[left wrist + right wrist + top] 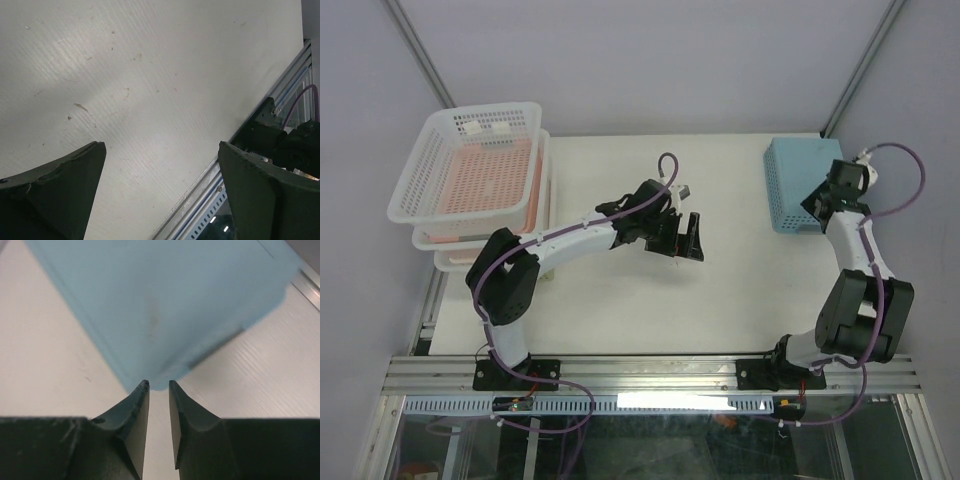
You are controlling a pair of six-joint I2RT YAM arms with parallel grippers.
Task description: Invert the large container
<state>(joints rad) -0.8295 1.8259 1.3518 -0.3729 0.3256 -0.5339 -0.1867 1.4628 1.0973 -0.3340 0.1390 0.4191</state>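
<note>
The large container point(470, 160) is a light blue perforated bin. It lies upside down at the back right of the table. My left gripper point(686, 236) is over the middle of the table, well to the left of the container. Its jaws point(161, 145) are wide open and empty over bare table. My right gripper point(817, 206) is at the far right. Its jaws point(158, 385) are narrowly apart with nothing between them. The container shows in the right wrist view.
The light blue bin point(803, 185) lies upside down at the back right, its near corner point(160, 305) just beyond my right fingertips. White baskets point(485, 238) are stacked at the far left. An aluminium rail point(650, 372) runs along the near edge and shows in the left wrist view point(210, 200).
</note>
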